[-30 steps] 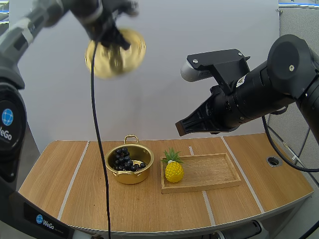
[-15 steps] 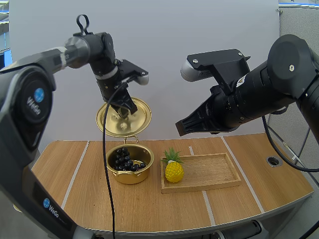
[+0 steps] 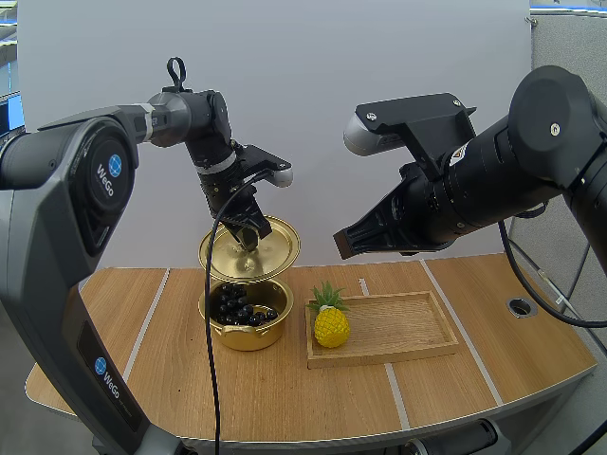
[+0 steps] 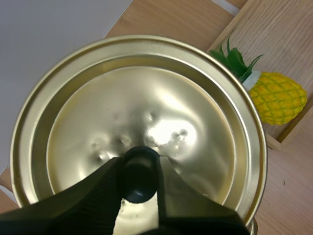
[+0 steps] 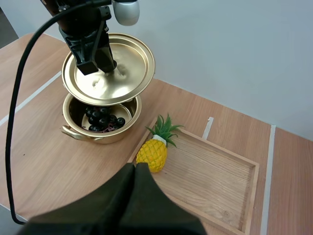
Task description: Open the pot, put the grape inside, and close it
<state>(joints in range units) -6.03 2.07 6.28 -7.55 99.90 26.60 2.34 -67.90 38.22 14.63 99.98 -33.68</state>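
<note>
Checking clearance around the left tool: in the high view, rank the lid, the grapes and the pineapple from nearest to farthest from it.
1. The lid, gripped in the left tool.
2. The grapes, in the pot just below it.
3. The pineapple, off to the right at the wooden tray's left end.

The lid (image 3: 249, 248) and pot (image 3: 247, 334) are shiny gold, and the knob (image 4: 140, 169) is black. The grapes (image 3: 242, 305) are near-black. The pineapple (image 3: 331, 327) is yellow and criss-crossed, with green leaves (image 3: 326, 296). The tray (image 3: 384, 357) is pale wood. The counter (image 3: 142, 351) is brown wood-grain with pale stripes.
</note>
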